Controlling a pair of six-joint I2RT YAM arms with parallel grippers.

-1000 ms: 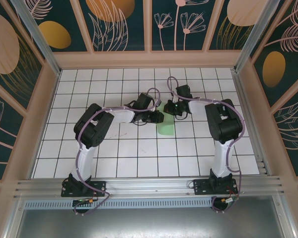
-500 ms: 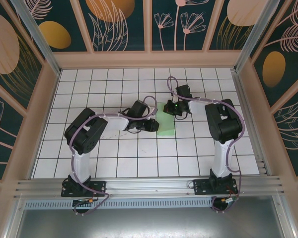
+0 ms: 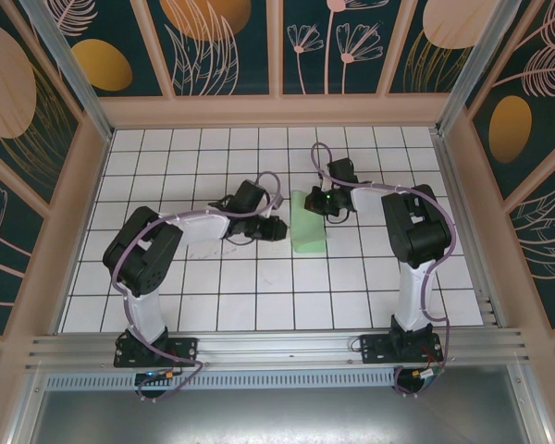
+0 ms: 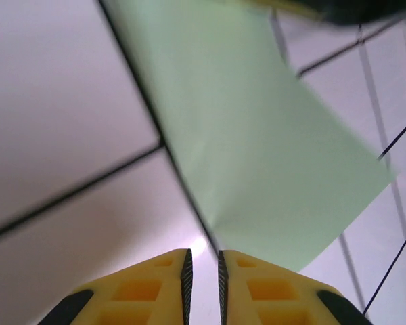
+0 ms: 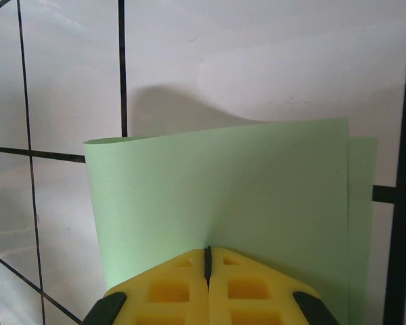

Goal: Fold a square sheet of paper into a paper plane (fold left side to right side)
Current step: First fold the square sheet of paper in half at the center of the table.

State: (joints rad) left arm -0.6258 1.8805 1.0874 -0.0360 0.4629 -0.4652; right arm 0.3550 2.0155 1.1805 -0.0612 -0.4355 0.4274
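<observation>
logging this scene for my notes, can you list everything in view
square sheet of paper: 1, pale green, folded over, mid-table between the pincers
table: 1, white with black grid, floor of the cell
frame rails: several, silver, near edge and corner posts
wall panels: several, dark teal with tan floral prints, three sides
left arm, right arm: 2, white and black, purple cables, bases at near edge
left pincer: 1, yellow, narrow gap, empty, beside the paper
right pincer: 1, yellow, shut, tips at the paper's far end
</observation>
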